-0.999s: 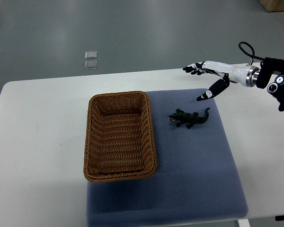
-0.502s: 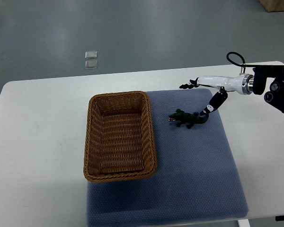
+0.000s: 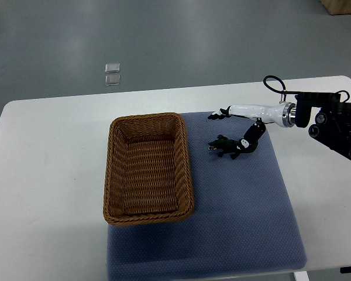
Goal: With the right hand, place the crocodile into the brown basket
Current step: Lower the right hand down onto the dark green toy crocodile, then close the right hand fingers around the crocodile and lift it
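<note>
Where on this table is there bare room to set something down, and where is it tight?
Free: the white table left of the brown wicker basket, the basket floor, and the near half of the blue mat, below the dark green toy crocodile. Crowded: the mat's far edge around the crocodile, under the right hand.

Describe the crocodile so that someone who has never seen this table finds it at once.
A blue mat lies on the white table, a brown basket on its left part. Right of the basket, on bare mat beneath the right hand, lies the crocodile. It is the only small, dark green toy there.
</note>
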